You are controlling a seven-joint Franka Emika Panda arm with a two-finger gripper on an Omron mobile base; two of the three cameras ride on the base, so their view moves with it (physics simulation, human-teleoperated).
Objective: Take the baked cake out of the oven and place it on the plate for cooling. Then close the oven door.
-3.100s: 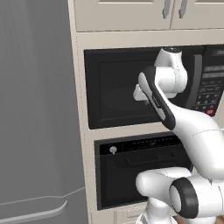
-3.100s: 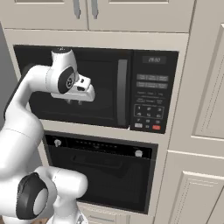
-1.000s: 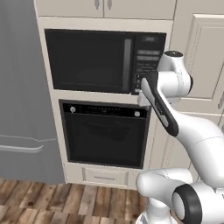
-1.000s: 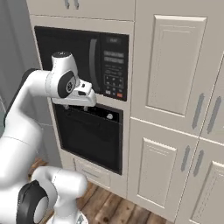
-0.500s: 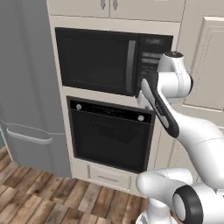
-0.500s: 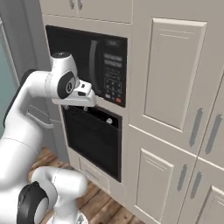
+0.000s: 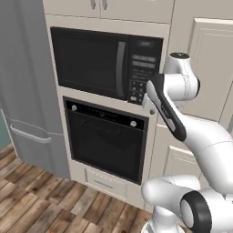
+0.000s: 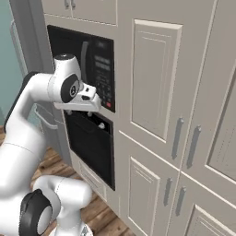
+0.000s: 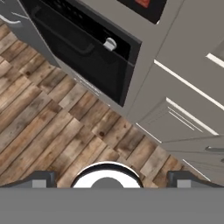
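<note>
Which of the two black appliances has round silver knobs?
The lower one, the oven, with a knob at each end of its control strip; the microwave above it has a keypad instead.

Home kitchen: wall oven (image 7: 105, 141), microwave (image 7: 105, 63), cream cabinets (image 8: 159, 83), wood floor (image 9: 48, 127).

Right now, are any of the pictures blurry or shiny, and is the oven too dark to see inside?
Left base view: sharp and evenly lit, but the oven door glass is too dark to see inside. Right base view: sharp, soft shading on the cabinets, no glare. Hand view: a bit soft and tilted, the floor slanting, one silver knob catching light.
</note>
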